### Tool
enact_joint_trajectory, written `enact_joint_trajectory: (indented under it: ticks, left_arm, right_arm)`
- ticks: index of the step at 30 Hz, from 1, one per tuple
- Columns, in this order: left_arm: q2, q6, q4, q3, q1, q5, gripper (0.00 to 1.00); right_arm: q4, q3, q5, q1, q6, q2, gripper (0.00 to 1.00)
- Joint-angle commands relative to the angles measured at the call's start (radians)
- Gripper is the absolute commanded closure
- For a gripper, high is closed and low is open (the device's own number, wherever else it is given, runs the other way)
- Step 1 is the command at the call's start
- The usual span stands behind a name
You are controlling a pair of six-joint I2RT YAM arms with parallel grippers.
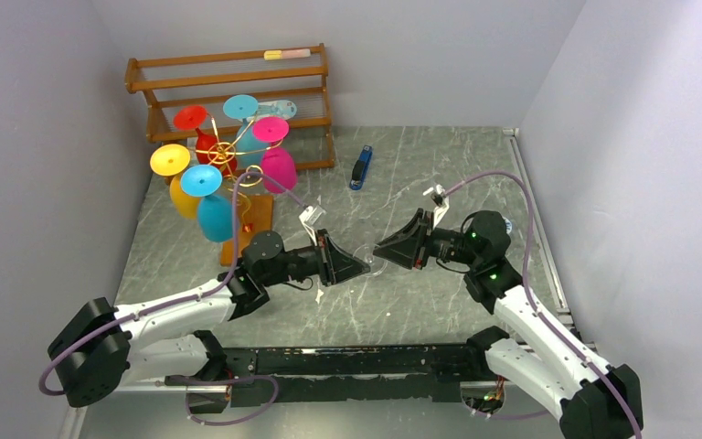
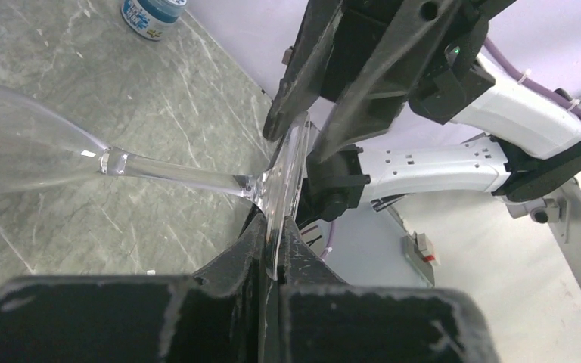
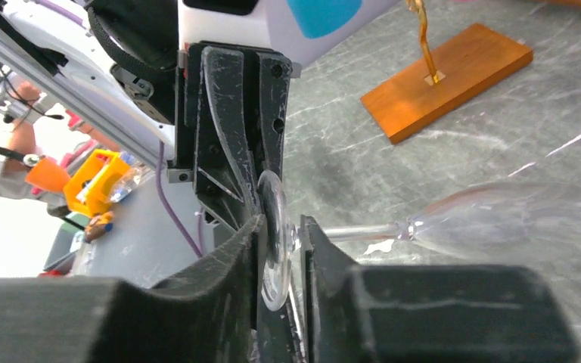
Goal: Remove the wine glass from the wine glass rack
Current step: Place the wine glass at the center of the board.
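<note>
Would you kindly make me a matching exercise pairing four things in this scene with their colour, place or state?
Things:
1. clear wine glass
2. wooden base
3. pink glass
4. small blue object

Descriptions:
a. hangs upside down on the gold wire rack
b. lies alone on the table, right of the slatted shelf
c. orange-brown
d. held upside down by its foot, off the rack

Pairs: 1-d, 2-c, 3-a, 4-b.
</note>
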Motion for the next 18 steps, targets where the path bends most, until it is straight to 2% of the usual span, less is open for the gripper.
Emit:
enact_joint_trajectory:
  ticks: [1,3,6,9,13,18]
  left_arm:
    - [0.000,0.073,-0.005,0.033,0.006,0.053,0.95]
    - [-0.007,0.094,-0.013,0.031,0.006,0.060,0.95]
    - [-0.020,0.133,-0.042,0.028,0.006,0.068,0.95]
    - [-0.039,0.190,-0.083,0.027,0.006,0.081,0.95]
    - [-0.069,0.311,-0.238,0.054,0.006,0.063,0.95]
    - [-0.134,0.424,-0.299,0.028,0.006,0.055,0.95]
  right_arm:
    - [0.045,-0.006,0.050,0.003,0.014,-0.040,0.61]
    - [0.052,-0.007,0.072,0.003,0.029,-0.045,0.45]
    - [0.043,0.004,0.118,0.004,0.049,-0.042,0.34]
    - [-0.041,0.043,0.213,0.003,0.033,-0.037,0.27]
    - [-0.194,0.102,0.394,0.003,0.020,-0.015,0.21]
    - [-0.378,0.181,0.669,0.001,0.111,0.056,0.14]
